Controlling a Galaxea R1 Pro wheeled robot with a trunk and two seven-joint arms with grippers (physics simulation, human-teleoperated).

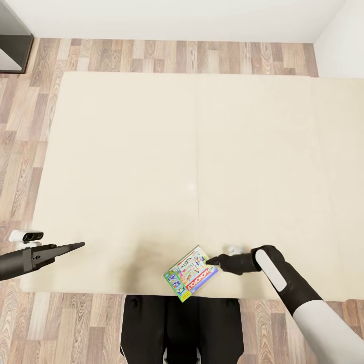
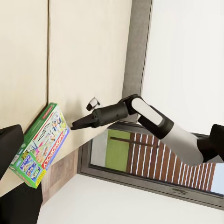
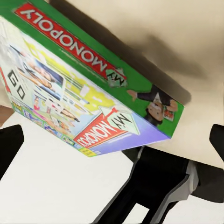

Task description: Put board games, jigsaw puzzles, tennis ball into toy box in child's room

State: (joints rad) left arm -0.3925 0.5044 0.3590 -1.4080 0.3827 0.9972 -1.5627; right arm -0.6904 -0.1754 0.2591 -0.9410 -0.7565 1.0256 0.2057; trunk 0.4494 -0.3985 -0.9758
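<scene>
A Monopoly board game (image 1: 191,273), white-faced with a green and purple border, lies tilted at the front edge of the bed's (image 1: 151,151) beige mattress. My right gripper (image 1: 210,261) points at the box's right corner, very close to it and open. In the right wrist view the box (image 3: 79,88) is close up, and one fingertip (image 3: 9,149) stands at each side of it. My left gripper (image 1: 81,245) hovers open over the bed's front left corner, well away from the box. The left wrist view has the box (image 2: 42,144) overhanging the mattress edge, with the right gripper (image 2: 75,125) beside it.
Wood-plank floor (image 1: 30,126) surrounds the bed on the left and far sides. A dark piece of furniture (image 1: 12,45) stands at the far left corner, with white wall behind. My black base (image 1: 182,328) is against the bed's front edge. A dark-framed window (image 2: 154,158) appears past the right arm.
</scene>
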